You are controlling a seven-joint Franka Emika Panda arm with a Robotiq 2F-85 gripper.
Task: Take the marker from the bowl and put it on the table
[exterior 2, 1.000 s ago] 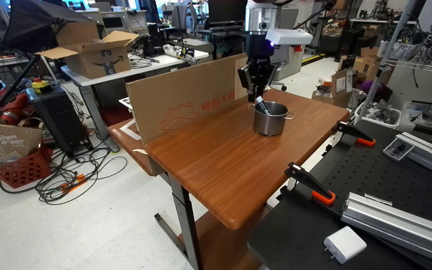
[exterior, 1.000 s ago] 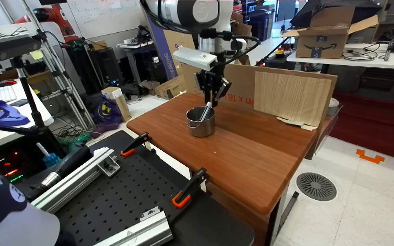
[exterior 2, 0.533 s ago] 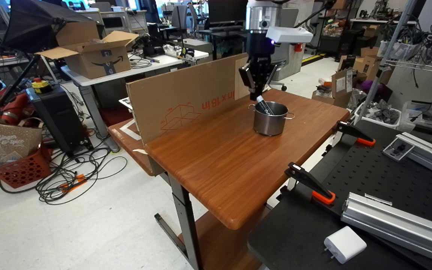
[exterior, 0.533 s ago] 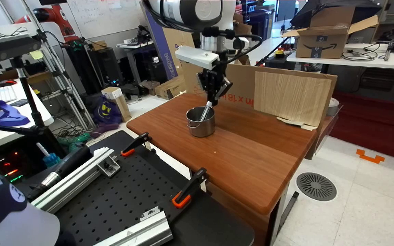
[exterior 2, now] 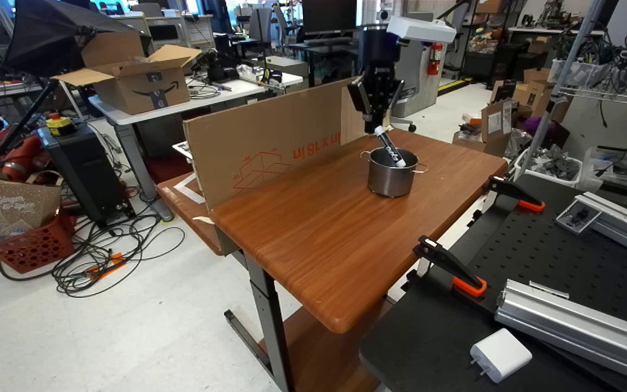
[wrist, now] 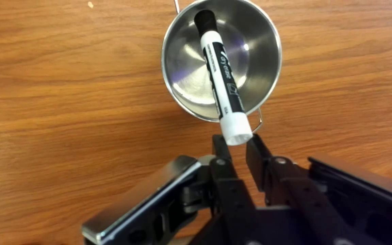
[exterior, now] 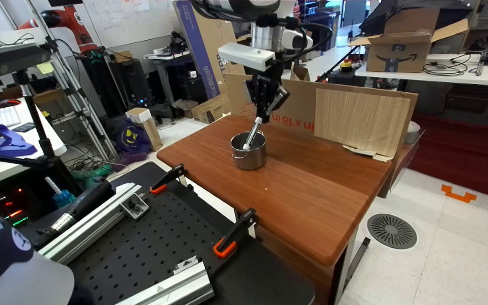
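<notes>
From between the fingers (wrist: 258, 156) the marker (wrist: 221, 75) slants down to the mouth of the bowl (exterior 2: 391, 182), which stands on the table (exterior 2: 319, 239) below the fingers, ahead of them in the wrist view. Behind the fingers, in both exterior views, stands a cardboard panel (exterior 2: 272, 136).

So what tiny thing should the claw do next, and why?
Probably raise the marker a little higher: the claw holds its white end, but in both exterior views the bowl hides its black cap, so going sideways now might bump the bowl.
</notes>
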